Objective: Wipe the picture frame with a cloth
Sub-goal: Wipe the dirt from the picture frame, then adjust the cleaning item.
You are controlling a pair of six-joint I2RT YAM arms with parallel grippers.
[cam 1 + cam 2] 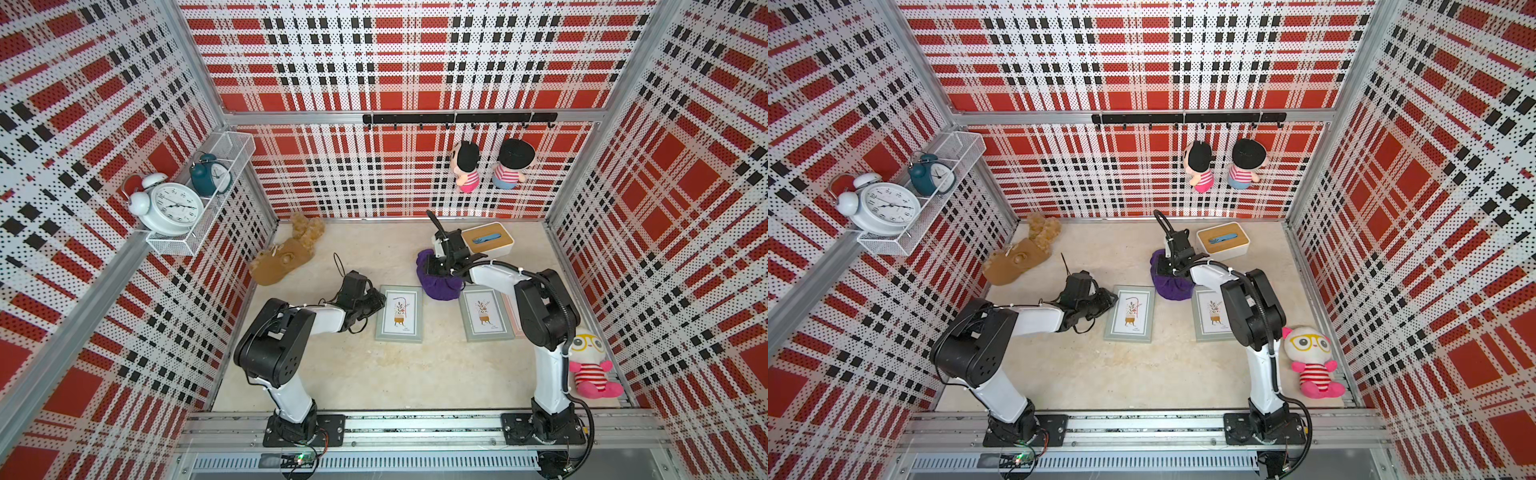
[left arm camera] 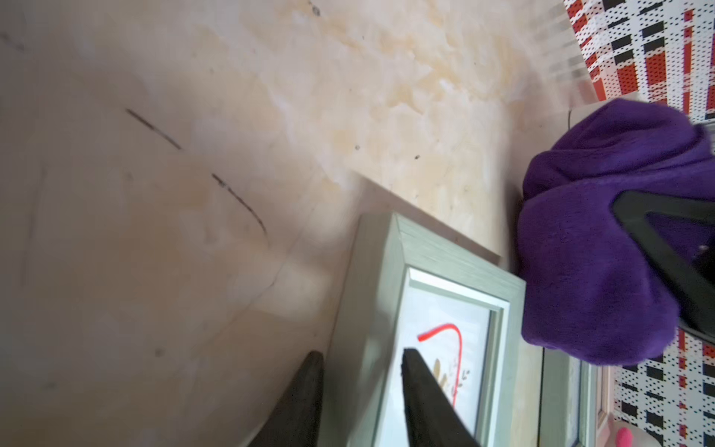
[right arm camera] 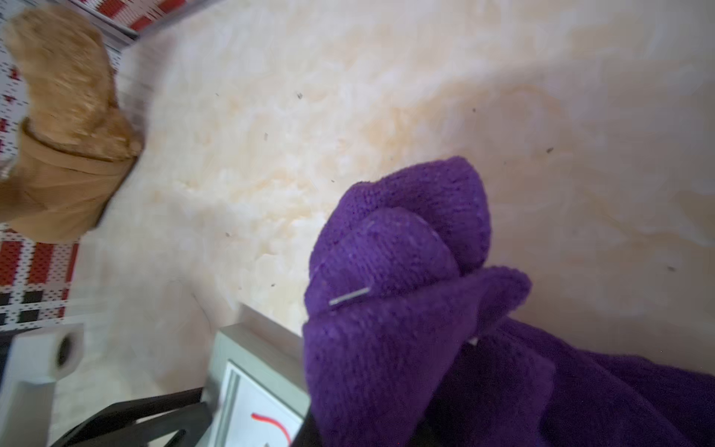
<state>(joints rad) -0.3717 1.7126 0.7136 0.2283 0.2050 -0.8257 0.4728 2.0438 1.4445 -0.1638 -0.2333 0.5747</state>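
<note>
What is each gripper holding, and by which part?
The right gripper clamps the cloth by a bunched fold; left gripper straddles an edge of a picture frame, open, holding nothing.

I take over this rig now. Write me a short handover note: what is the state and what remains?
Left end effector: open, fingers astride the left picture frame's edge.
Right end effector: shut on the cloth, bunched, hanging by that frame's far right corner.
Second frame lies beside.
Done: cloth picked up.
To do: wiping; a red line shows on the left frame's glass.

Brown plush toy [image 1: 286,259], white clock [image 1: 170,208], tissue box [image 1: 486,241]
</note>
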